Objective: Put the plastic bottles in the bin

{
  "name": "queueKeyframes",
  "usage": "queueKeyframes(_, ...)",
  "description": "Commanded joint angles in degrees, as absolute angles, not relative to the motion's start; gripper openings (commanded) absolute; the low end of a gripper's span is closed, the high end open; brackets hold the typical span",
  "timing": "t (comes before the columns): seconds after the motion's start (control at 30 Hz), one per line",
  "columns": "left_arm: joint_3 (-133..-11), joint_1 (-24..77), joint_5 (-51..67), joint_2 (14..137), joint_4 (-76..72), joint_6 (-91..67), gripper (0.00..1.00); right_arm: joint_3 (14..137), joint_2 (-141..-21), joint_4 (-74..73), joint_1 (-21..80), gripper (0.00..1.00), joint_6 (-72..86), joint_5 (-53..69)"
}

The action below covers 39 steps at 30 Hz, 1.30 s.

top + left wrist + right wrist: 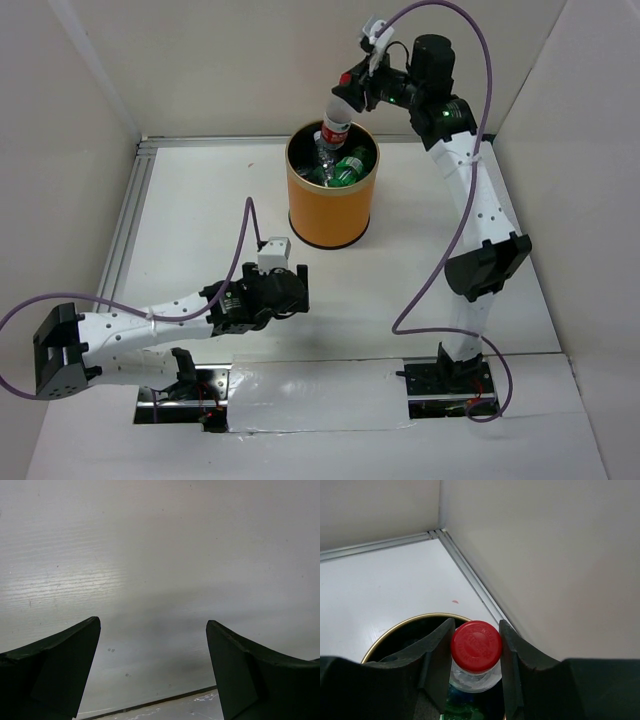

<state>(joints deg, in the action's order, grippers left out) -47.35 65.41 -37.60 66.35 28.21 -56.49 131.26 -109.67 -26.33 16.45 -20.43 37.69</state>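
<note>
The top view looks down from high behind the 2 arm bases (445,385) and takes in the whole table (200,220), with the bin (330,215) toward its far edge. The left wrist view sits close over bare table, facing down between the left fingers (50,675). The right wrist view looks steeply down past the right fingers (435,665) at a bottle (476,646) cap and the bin's rim, both also in the top view.

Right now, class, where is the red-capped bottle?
Top view, far side, near centre: the red-capped bottle hangs from the right claw over the open orange bin.
</note>
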Motion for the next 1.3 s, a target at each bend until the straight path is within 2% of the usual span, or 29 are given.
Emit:
queueKeyframes(0.0,-49.0,65.7,-39.3,65.7,25.9,-55.7,1.00,130.0,-112.9,-41.1,16.4,0.05,-26.7,29.4)
queueKeyframes(0.2,-47.7,65.7,-39.3,62.9,25.9,-56.3,1.00,125.3,-109.8,-40.6,15.9,0.02,-28.2,25.5)
queueKeyframes(0.4,-47.7,65.7,-38.8,63.5,25.9,-56.3,1.00,120.9,-108.0,-40.7,15.4,0.04,-28.9,25.7)
queueKeyframes(0.47,-47.7,65.7,-38.8,64.1,25.9,-56.3,1.00,121.5,-110.5,-45.1,15.4,0.17,-29.4,27.2)
queueKeyframes(0.5,-48.2,65.7,-38.8,64.6,25.9,-55.8,1.00,121.5,-111.3,-46.7,15.4,0.33,-30.1,29.7)
queueKeyframes(0.53,-48.3,65.7,-38.8,64.6,25.9,-55.8,1.00,122.9,-111.8,-48.2,15.4,0.52,-30.1,30.7)
queueKeyframes(0.57,-48.3,65.7,-38.8,64.6,25.9,-55.8,1.00,123.0,-111.8,-49.0,15.4,0.95,-30.1,31.3)
queueKeyframes(0.6,-48.8,65.7,-38.8,64.6,25.9,-55.8,1.00,123.0,-111.2,-48.3,15.4,1.00,-28.4,32.0)
queueKeyframes(0.93,-50.9,65.7,-39.3,66.0,24.8,-53.2,1.00,127.1,-100.0,-36.7,14.8,1.00,-21.6,29.1)
queueKeyframes(1.13,-53.5,65.7,-39.8,68.5,24.1,-50.4,1.00,120.1,-92.2,-31.6,10.3,1.00,-19.1,26.9)
queueKeyframes(1.23,-54.1,65.7,-40.4,68.6,23.6,-49.8,1.00,110.0,-86.3,-26.9,8.6,1.00,-13.8,15.2)
queueKeyframes(1.27,-54.1,65.1,-41.0,68.0,23.6,-49.8,1.00,106.0,-84.3,-25.6,8.6,1.00,-10.8,7.5)
